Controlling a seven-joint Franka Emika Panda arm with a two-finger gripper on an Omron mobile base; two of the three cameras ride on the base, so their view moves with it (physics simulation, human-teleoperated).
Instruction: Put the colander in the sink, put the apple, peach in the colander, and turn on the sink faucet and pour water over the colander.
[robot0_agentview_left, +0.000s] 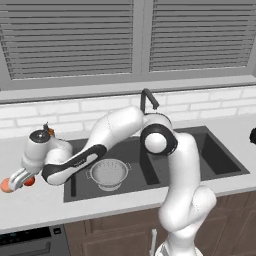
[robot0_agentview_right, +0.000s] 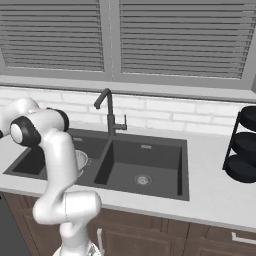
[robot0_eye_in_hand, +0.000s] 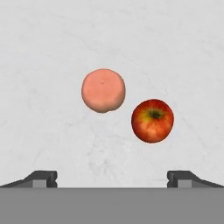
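Note:
The silver perforated colander (robot0_agentview_left: 109, 174) sits in the left basin of the dark double sink (robot0_agentview_left: 220, 172); in the right base view its rim (robot0_agentview_right: 81, 161) peeks out beside my arm. On the counter left of the sink lie the pale orange-pink peach (robot0_agentview_left: 6, 185) and the red apple (robot0_agentview_left: 29, 181), close together. My gripper (robot0_agentview_left: 16, 180) hangs open just above them. The hand view looks straight down on the peach (robot0_eye_in_hand: 103, 90) and the apple (robot0_eye_in_hand: 152, 120), apart from each other, with the gripper (robot0_eye_in_hand: 112, 179) wide and empty. The gooseneck sink faucet (robot0_agentview_right: 107, 112) stands behind the basins, no water running.
A black tiered rack (robot0_agentview_right: 245, 145) stands on the counter at the far right. A white tiled wall and a window with blinds run behind the sink. My arm stretches leftward over the left basin. A dark appliance front (robot0_agentview_left: 30, 242) sits below the counter at left.

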